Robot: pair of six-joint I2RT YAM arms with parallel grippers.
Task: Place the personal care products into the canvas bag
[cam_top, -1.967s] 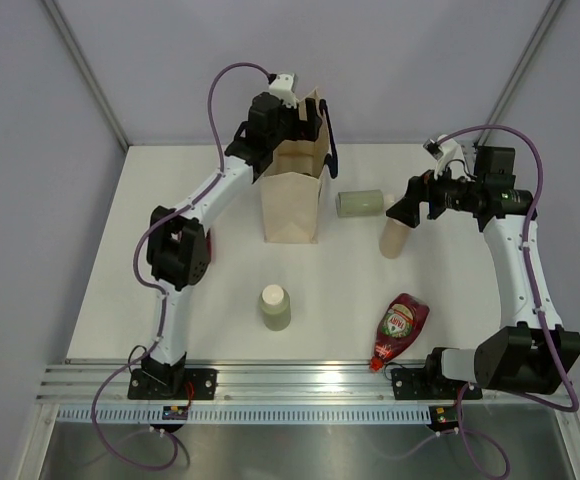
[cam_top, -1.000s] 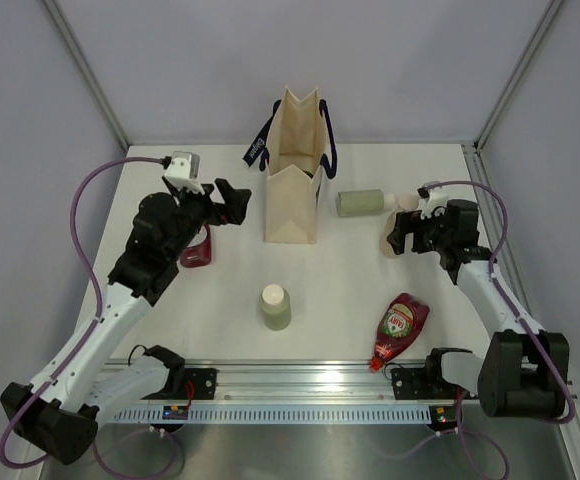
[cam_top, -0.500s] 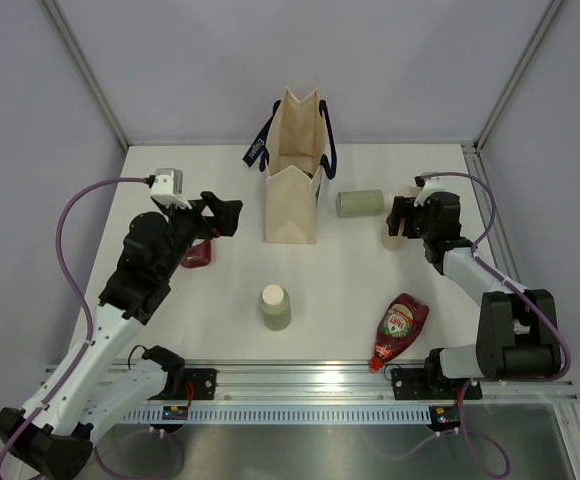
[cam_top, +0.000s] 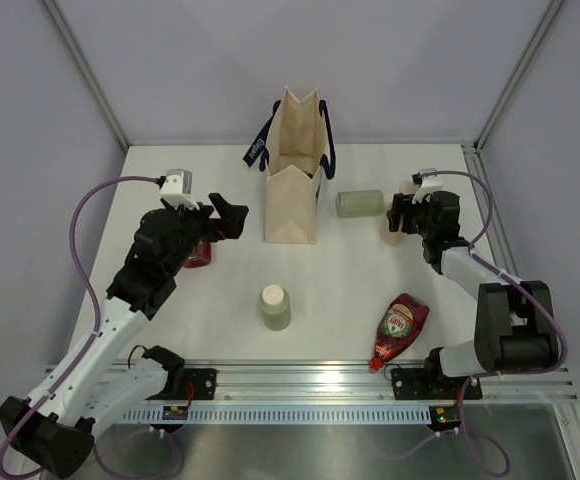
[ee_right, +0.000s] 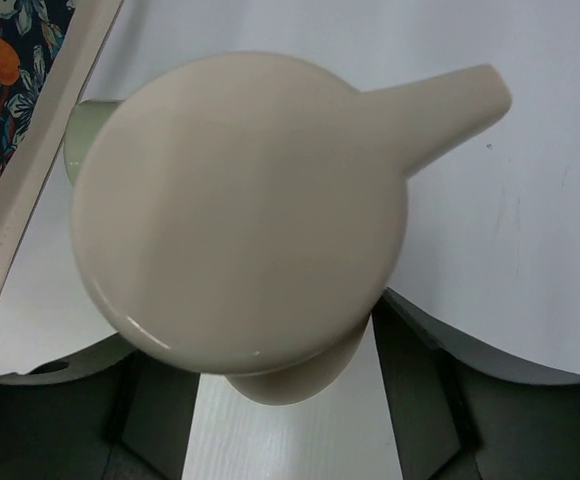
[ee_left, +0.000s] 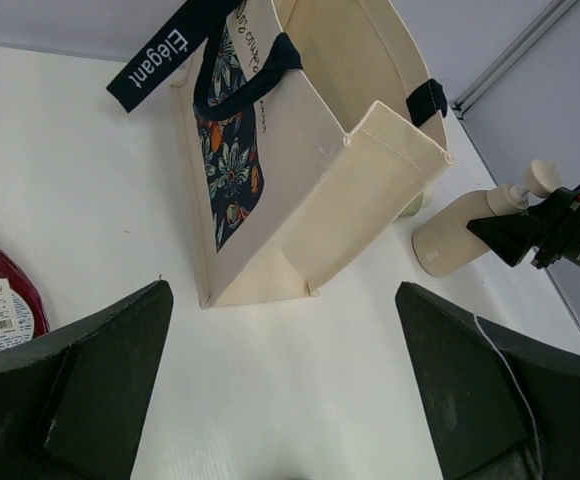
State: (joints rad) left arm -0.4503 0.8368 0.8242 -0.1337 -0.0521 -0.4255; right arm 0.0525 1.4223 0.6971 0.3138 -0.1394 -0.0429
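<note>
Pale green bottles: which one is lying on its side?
The pale green bottle right of the canvas bag lies flat; the other stands upright in front of it.

Cream canvas tote bag with navy handles (cam_top: pixel 292 195): upright, mouth open, mid-bench toward the far edge, floral print on one side.
Pale sage-green cylinder bottle (cam_top: pixel 360 203): on its side just right of the bag.
Beige pump bottle (cam_top: pixel 394 236): standing, nearer the right edge.
Second sage-green cylinder (cam_top: pixel 276 307): upright, centre, toward the near edge.
Flat dark-red red-capped bottle (cam_top: pixel 401 325): lying toward the near-right corner.
Flat dark-red labelled bottle (cam_top: pixel 198 252): lying left of the bag, partly hidden.
</note>
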